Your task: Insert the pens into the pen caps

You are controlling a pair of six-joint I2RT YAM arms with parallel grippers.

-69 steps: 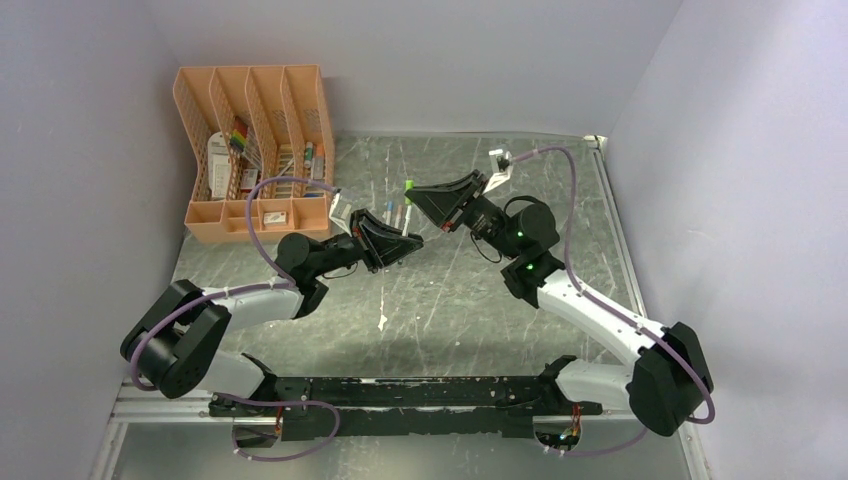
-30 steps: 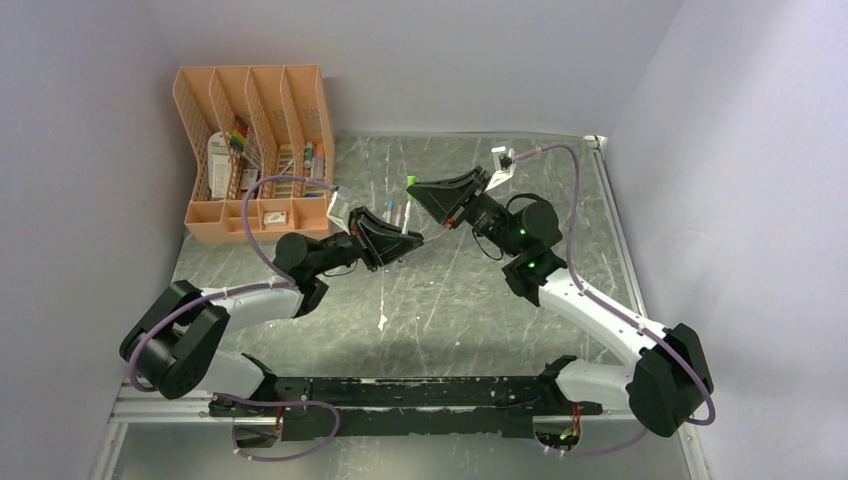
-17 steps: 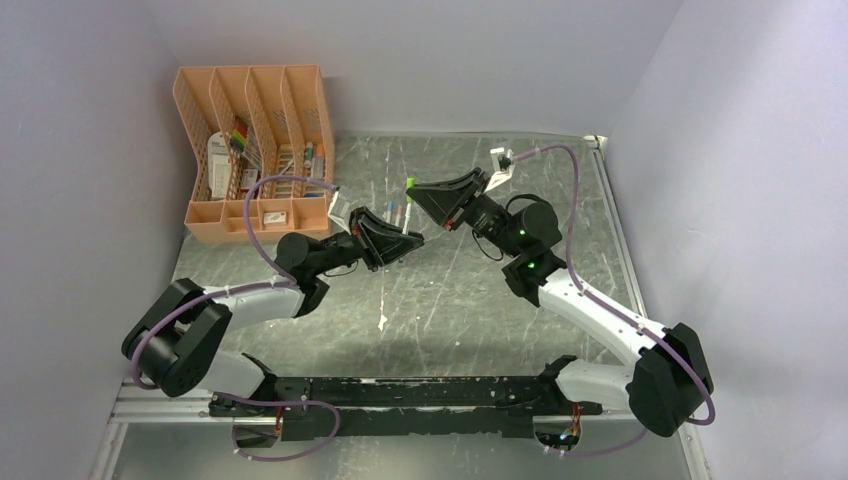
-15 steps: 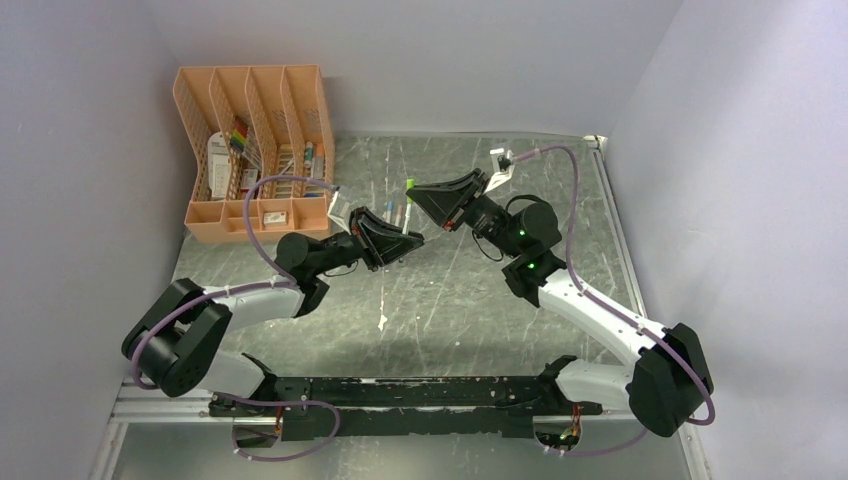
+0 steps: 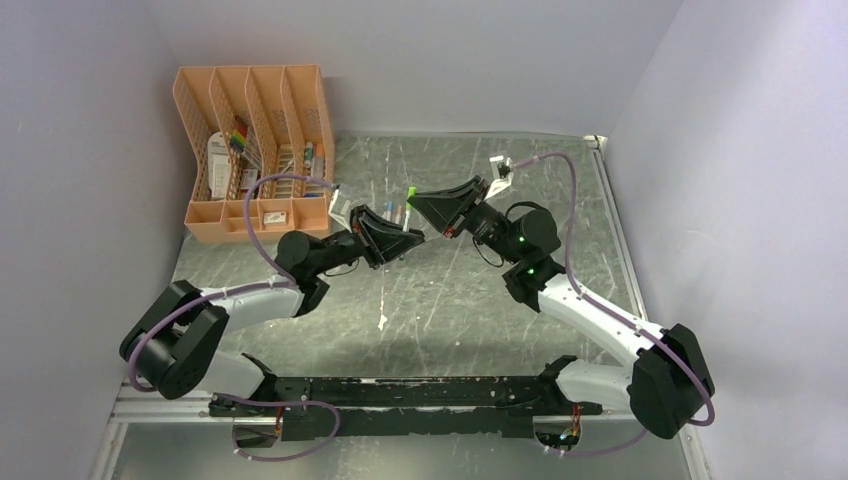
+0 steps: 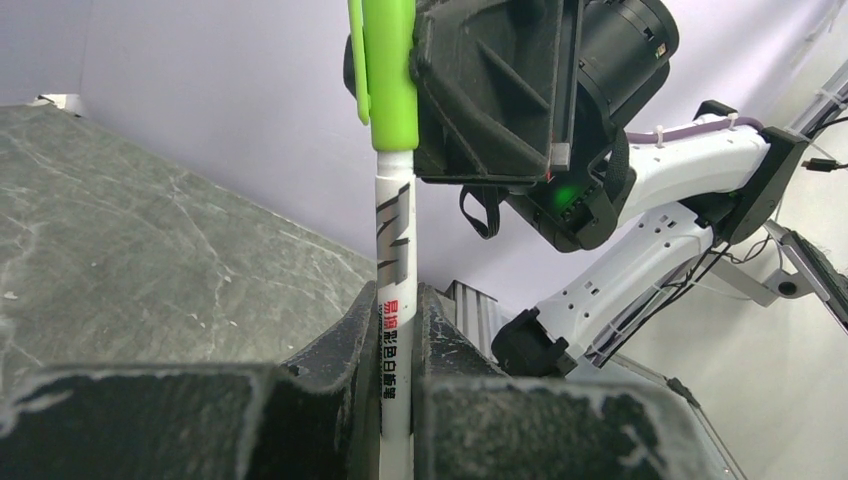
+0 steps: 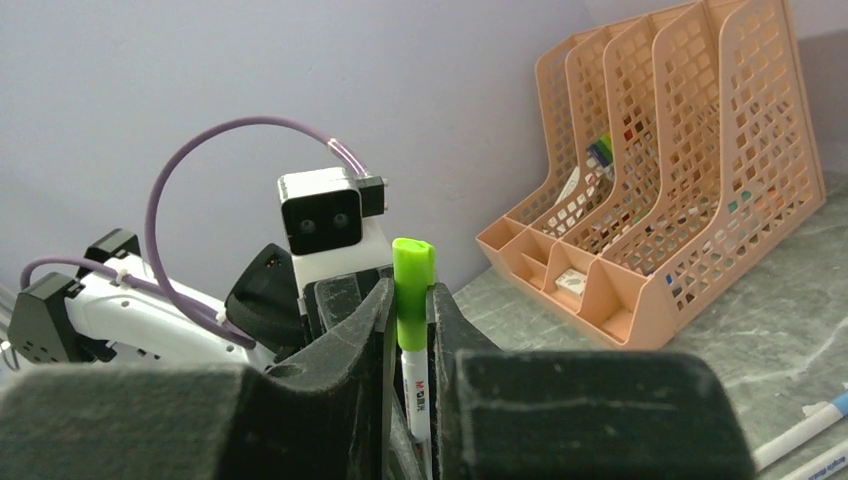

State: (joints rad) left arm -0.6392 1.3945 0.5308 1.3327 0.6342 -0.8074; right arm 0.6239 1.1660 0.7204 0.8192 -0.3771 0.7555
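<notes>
A white pen (image 6: 394,250) stands upright between the fingers of my left gripper (image 6: 397,305), which is shut on its barrel. Its upper end sits inside the bright green pen cap (image 6: 383,60). My right gripper (image 7: 410,305) is shut on that green cap (image 7: 411,285), with the pen's barrel (image 7: 417,395) showing just below it. From above, the two grippers (image 5: 410,238) (image 5: 417,202) meet tip to tip at the table's middle back, and the green cap (image 5: 410,191) shows between them. Two more pens (image 5: 392,212) (image 7: 800,428) lie on the table behind them.
A peach mesh organiser (image 5: 255,150) with stationery stands at the back left, close to the left arm. Grey walls close in the table (image 5: 450,310) at the back and both sides. The scratched table surface stretches between the arms' bases and the grippers.
My right gripper has shifted slightly down and toward the left gripper with the green cap, and its wrist has turned a little. The left arm has barely moved.
</notes>
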